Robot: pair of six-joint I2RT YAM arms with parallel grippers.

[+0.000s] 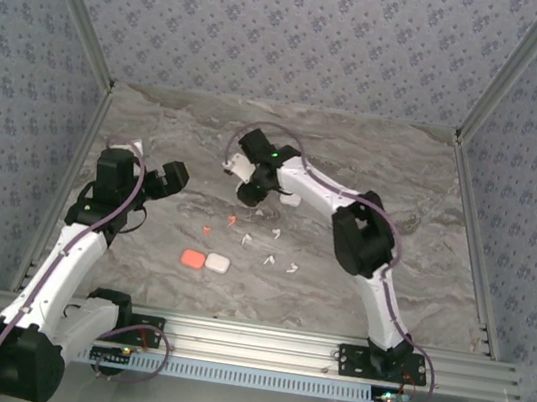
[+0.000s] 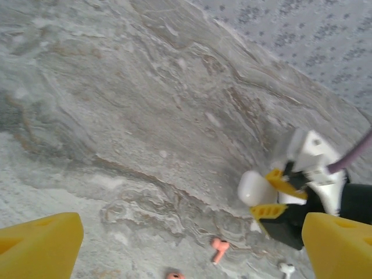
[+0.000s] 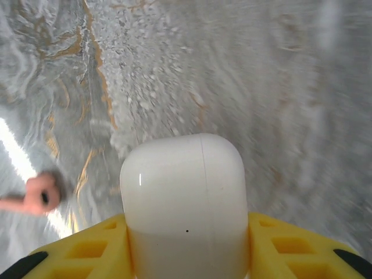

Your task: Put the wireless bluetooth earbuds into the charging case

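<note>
Right gripper (image 3: 186, 256) clamps white case (image 3: 183, 192); hold level, lid clear. Left gripper (image 2: 189, 247) spread wide, coral earbud (image 2: 220, 250) just ahead.

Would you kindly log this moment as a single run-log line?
left tool: open, empty | right tool: closed on white case | coral earbuds: loose on table

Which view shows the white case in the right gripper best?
Right wrist: the case sits large and centred between the fingers, seam visible. Left wrist shows it small, at the right; top view, too small to make out.
</note>
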